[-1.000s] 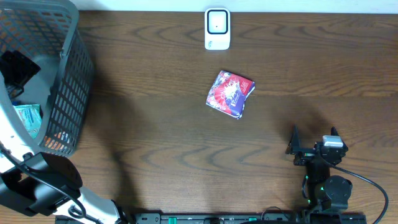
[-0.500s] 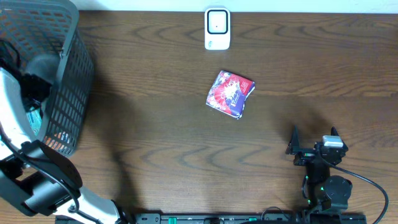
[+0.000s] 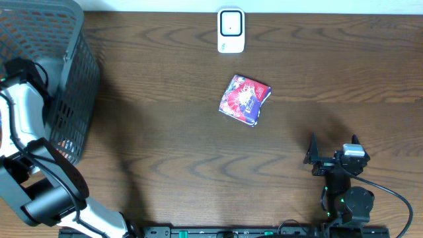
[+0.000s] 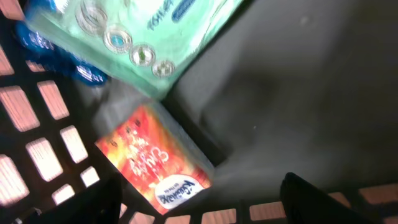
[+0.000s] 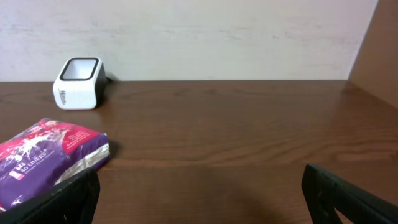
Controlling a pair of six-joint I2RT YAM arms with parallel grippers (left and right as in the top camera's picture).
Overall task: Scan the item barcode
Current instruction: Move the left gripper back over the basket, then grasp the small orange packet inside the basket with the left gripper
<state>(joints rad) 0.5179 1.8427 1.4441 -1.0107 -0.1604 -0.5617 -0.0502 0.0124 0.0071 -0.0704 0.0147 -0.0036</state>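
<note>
Reaching down inside the grey mesh basket at the left end of the table, the left gripper hangs over the basket floor. Its 2 fingers are spread wide at the bottom corners of the wrist view, and nothing sits between them. Just beyond the fingers an orange packet lies flat on the floor beside the mesh wall. A pale green packet lies past it, its corner close to the orange one. Next to that is what looks like a blue wrapper, too blurred to make out. Out on the open table a red and purple packet lies flat and slightly askew near the middle, apart from both arms. The white scanner stands near it at the far edge, the 2 not touching. The right gripper is raised above the near right of the table, well apart from that packet. It faces the packet and scanner with its jaws fully apart and empty.
</note>
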